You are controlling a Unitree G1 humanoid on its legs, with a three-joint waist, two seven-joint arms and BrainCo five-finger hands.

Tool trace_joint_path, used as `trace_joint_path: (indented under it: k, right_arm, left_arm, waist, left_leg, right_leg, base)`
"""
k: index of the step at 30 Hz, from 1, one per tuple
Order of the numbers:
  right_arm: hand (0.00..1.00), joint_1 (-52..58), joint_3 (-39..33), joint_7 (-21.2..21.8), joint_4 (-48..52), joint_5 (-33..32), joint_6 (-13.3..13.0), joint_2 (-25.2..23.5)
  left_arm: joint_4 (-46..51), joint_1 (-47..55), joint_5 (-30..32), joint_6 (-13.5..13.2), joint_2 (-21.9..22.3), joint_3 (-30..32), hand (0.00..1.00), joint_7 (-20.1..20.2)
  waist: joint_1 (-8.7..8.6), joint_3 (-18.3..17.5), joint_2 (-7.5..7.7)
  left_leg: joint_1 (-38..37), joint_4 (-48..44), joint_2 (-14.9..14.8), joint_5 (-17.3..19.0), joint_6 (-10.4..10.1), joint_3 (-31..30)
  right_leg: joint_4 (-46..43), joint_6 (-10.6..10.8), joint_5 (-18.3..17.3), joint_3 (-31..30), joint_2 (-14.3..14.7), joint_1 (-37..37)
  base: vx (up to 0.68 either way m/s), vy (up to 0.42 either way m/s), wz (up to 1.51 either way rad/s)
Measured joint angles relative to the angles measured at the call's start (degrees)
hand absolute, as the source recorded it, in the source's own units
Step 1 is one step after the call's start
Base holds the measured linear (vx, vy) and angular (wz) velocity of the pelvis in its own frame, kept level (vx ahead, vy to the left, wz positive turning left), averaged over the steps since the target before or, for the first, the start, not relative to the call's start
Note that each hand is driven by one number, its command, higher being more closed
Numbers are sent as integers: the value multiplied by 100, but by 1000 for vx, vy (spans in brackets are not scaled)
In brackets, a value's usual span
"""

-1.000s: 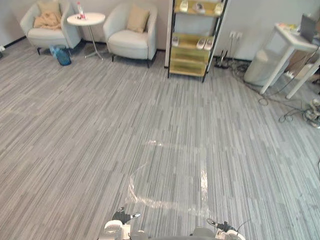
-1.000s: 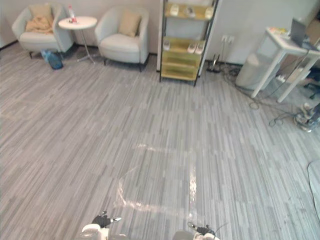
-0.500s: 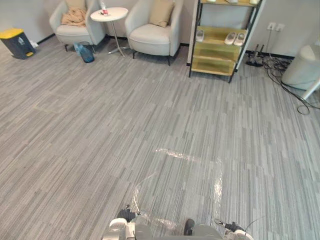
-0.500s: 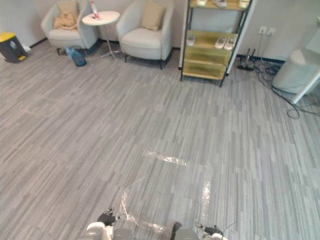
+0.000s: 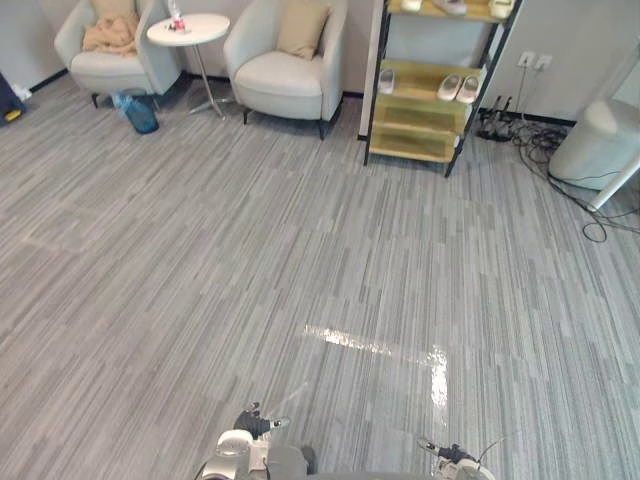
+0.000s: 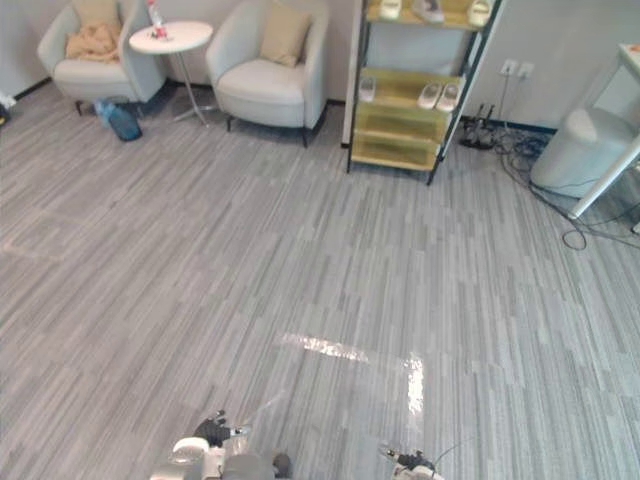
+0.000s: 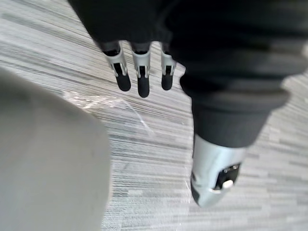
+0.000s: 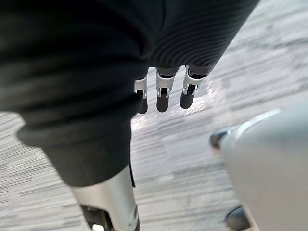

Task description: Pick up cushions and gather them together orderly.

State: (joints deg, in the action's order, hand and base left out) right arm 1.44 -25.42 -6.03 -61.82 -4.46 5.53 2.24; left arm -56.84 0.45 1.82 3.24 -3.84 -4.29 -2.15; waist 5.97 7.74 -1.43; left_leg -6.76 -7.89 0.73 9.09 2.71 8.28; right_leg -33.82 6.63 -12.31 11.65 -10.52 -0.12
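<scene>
A tan cushion [image 5: 302, 28] leans upright against the back of the nearer pale armchair [image 5: 285, 80] at the far side of the room. A second tan cushion [image 6: 95, 12] stands on the left armchair [image 5: 100, 65], with a crumpled tan cloth [image 5: 108, 36] lying in front of it. My left hand [image 7: 139, 72] hangs above the grey carpet with straight fingers and holds nothing. My right hand [image 8: 163, 91] hangs the same way, its fingers straight and empty. Both hands are far from the chairs.
A round white side table [image 5: 187, 28] with a bottle stands between the armchairs, a blue bag [image 5: 138, 112] on the floor beside it. A shoe shelf [image 5: 425, 95] stands right of the chairs. Cables [image 5: 570, 190] and a grey round pouf [image 5: 598, 145] lie far right. Shiny tape [image 5: 385, 350] marks the carpet.
The whole picture has shifted, so the camera has moved; a yellow bin at the left has slid mostly out of frame. The cushions and furniture stay where they were.
</scene>
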Motion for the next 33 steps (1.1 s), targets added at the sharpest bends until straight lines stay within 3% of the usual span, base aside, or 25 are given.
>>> trace_joint_path:
  k: [2,4,6,7,8,11,13,14,15,17,19,20,22,23,24,29,33]
  right_arm:
    - [0,53,-11,7,17,-1,-12,7]
    - [0,49,-15,7,15,-4,-30,10]
    - [0,-10,-16,16,-10,-6,-31,0]
    - [0,-51,-13,29,-24,-7,-31,-22]
    - [0,-75,-27,46,-38,-21,-37,-9]
    - [0,-106,-31,37,-44,-7,-50,118]
    - [0,-135,-14,41,-63,-6,-52,111]
    - [0,-127,4,41,-114,-7,-53,102]
    - [0,-150,80,40,-193,-8,-59,124]
    - [0,-141,92,33,-196,-15,-63,215]
    - [0,-98,87,26,-211,-15,-40,257]
    - [0,-85,75,-4,-205,-15,-34,281]
    - [0,-97,70,-12,-205,-16,-30,262]
    - [0,-49,14,-12,-200,-18,-32,288]
    - [0,-35,5,-12,-199,-17,-31,290]
    - [0,106,106,15,17,-5,-12,119]
    - [0,259,142,34,228,-5,-9,-23]
  left_arm:
    - [-6,4,-95,-4,-50,-29,0,-2]
    - [-11,14,-91,-6,-99,-154,0,-9]
    - [4,-32,-109,-17,-137,-168,0,-25]
    - [-1,-31,-109,-17,-168,-171,0,-25]
    - [-43,-56,-98,-20,-198,-164,0,-38]
    - [-162,-46,-91,-20,-45,-114,0,-38]
    - [-225,-61,-89,-18,-40,-114,0,-22]
    - [-190,-71,-81,-24,-52,-113,0,-13]
    - [-68,-88,-84,-26,-89,-106,0,-15]
    - [39,-95,-88,-28,-55,-110,0,-17]
    - [37,-91,-90,-24,-12,-112,0,-16]
    - [37,-93,-90,-21,6,-108,0,-16]
    - [63,-114,-89,-21,4,-107,0,-23]
    - [83,-101,-98,-23,49,-105,0,-31]
    - [89,-93,-91,-25,59,-58,0,-32]
    - [34,-16,34,-3,44,112,0,-29]
    - [35,23,34,-2,37,184,0,-21]
  waist:
    - [-91,-9,45]
    - [-122,-5,52]
    - [-128,35,129]
    - [-127,82,203]
    - [-153,135,202]
    - [-211,101,-35]
    - [-256,92,-138]
    - [-249,113,-81]
    - [-218,154,-37]
    - [-151,206,-123]
    - [-124,187,-189]
    - [-124,184,-190]
    - [-102,211,-151]
    - [-40,174,-247]
    - [-15,151,-270]
    - [16,-27,-55]
    - [14,-95,12]
  left_leg:
    - [-35,13,-31,0,0,-282]
    - [-35,13,-59,1,-6,-428]
    - [-88,13,-76,111,-191,-435]
    - [-148,14,-33,148,-250,-437]
    - [-207,18,-25,194,-322,-462]
    - [-308,69,-335,354,-558,-396]
    - [-222,-497,-576,578,-758,-409]
    - [16,-1089,-638,633,-849,-444]
    - [575,-2238,-718,617,-882,-588]
    - [1006,-3225,-856,529,-905,-720]
    - [1047,-3276,-888,653,-752,-739]
    - [1049,-2819,-725,903,-675,-761]
    - [1084,-1929,-421,965,-677,-965]
    - [976,-954,-292,337,-740,-1257]
    - [900,-874,-264,240,-656,-1215]
    - [265,-195,206,46,-376,-1099]
    - [157,-130,318,45,-373,-1228]
  right_leg:
    - [280,-53,-142,452,-85,-225]
    - [895,-113,-54,546,-36,-255]
    - [1807,-237,510,496,2,-401]
    - [2080,-251,887,427,10,-425]
    - [2048,-258,1029,309,28,-475]
    - [2152,-410,930,183,391,-445]
    - [2383,-493,812,154,681,-200]
    - [2450,-529,789,149,732,-140]
    - [2513,-565,767,152,797,7]
    - [2621,-628,777,144,933,161]
    - [2660,-679,780,102,939,220]
    - [2720,-696,816,67,831,224]
    - [2763,-592,844,29,655,227]
    - [2750,-450,860,-82,629,237]
    - [2744,-393,872,-146,625,245]
    - [2820,-100,756,-280,190,529]
    - [2843,-84,722,-252,99,645]
  base:
    - [185,-87,54]
    - [117,-117,56]
    - [119,-161,25]
    - [76,-156,-1]
    - [117,-239,-16]
    - [109,-198,-36]
    - [70,-172,-22]
    - [31,-156,-7]
    - [28,-137,-3]
    - [84,-108,-9]
    - [120,22,-3]
    - [125,111,6]
    - [98,131,-6]
    - [102,142,-27]
    - [146,168,-33]
    - [182,151,-3]
    - [129,64,13]
